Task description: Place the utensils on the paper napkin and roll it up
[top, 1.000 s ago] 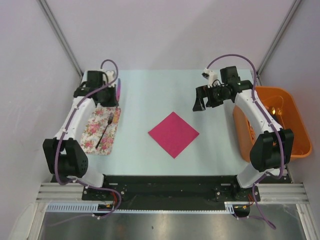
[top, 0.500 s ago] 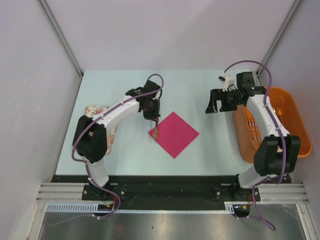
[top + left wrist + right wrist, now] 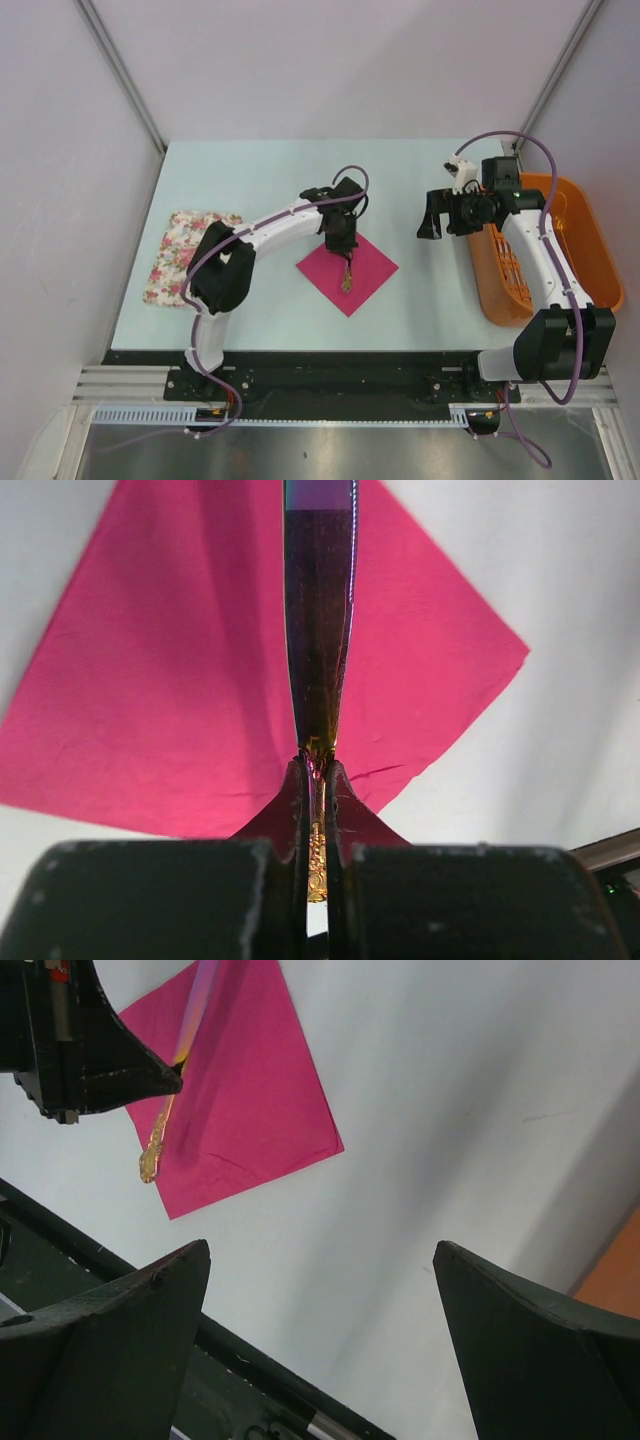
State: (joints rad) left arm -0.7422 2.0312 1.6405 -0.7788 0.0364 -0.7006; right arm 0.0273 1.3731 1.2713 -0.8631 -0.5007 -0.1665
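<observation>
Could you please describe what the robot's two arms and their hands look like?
The left arm and right arm have slim white link shells joined by chunky black joint housings. A purple cable loops along each arm. The left hand and right hand are black. The right hand's fingers are broad matte wedges that taper to points.

The paper napkin (image 3: 150,680) looks matt and creased, the metal utensil (image 3: 318,630) glossy, iridescent.
</observation>
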